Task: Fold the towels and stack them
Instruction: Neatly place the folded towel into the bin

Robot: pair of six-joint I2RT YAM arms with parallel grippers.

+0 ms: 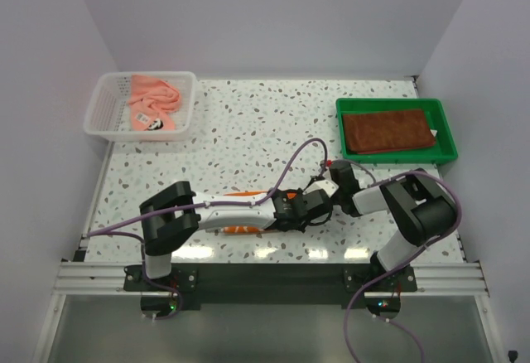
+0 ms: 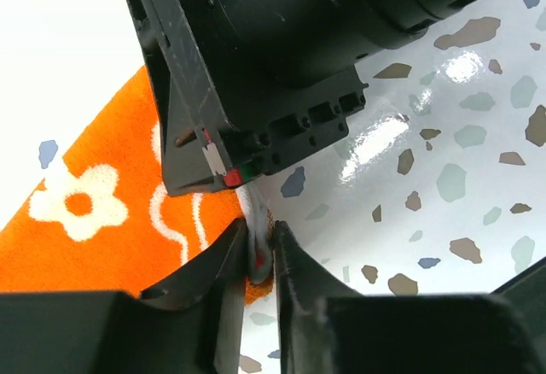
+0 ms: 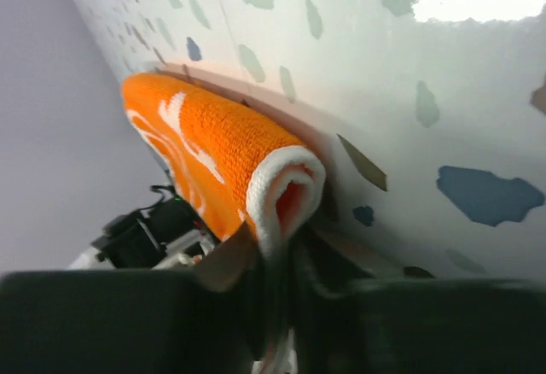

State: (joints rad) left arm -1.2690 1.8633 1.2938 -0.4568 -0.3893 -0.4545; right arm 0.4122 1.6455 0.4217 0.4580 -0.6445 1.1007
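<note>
The orange towel with white flowers point(image 2: 94, 220) lies on the table at the front middle, mostly hidden under the arms in the top view point(image 1: 240, 229). My left gripper point(image 2: 258, 254) is shut on its white-edged corner. My right gripper point(image 3: 281, 259) is shut on the towel's white hem point(image 3: 286, 178), where the cloth curls over. The two grippers meet close together point(image 1: 319, 201). A brown towel point(image 1: 387, 130) lies folded in the green tray point(image 1: 447, 143). A salmon pink towel point(image 1: 153, 94) lies crumpled in the white basket point(image 1: 103, 106).
The green tray stands at the back right and the white basket at the back left. The right arm's black wrist point(image 2: 281, 41) fills the top of the left wrist view. Grey walls close the table on three sides.
</note>
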